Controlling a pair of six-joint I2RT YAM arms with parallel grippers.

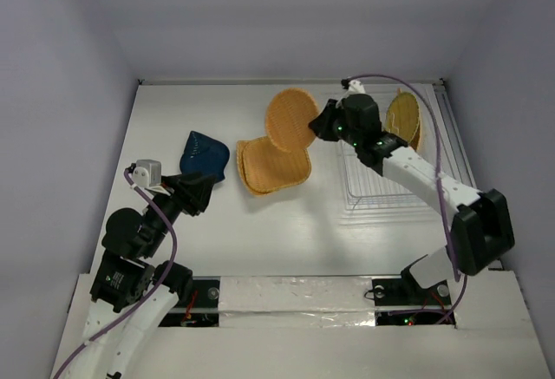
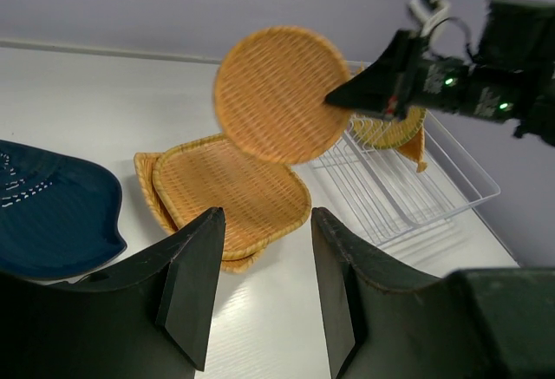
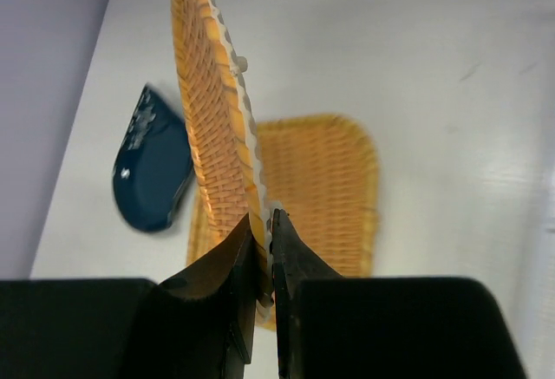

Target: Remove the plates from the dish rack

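Right hand (image 3: 263, 227) pinches the round orange plate (image 3: 211, 110).

My right gripper (image 3: 264, 219) is black. The round woven plate (image 1: 290, 119) is orange basket-weave, as is the rounded-square woven stack (image 1: 273, 169) mid-frame. Left, the dark blue plate (image 1: 205, 155) has pale dotted lines; upper right, a yellow-ochre woven plate (image 1: 403, 117) in the clear wire rack (image 1: 390, 190)
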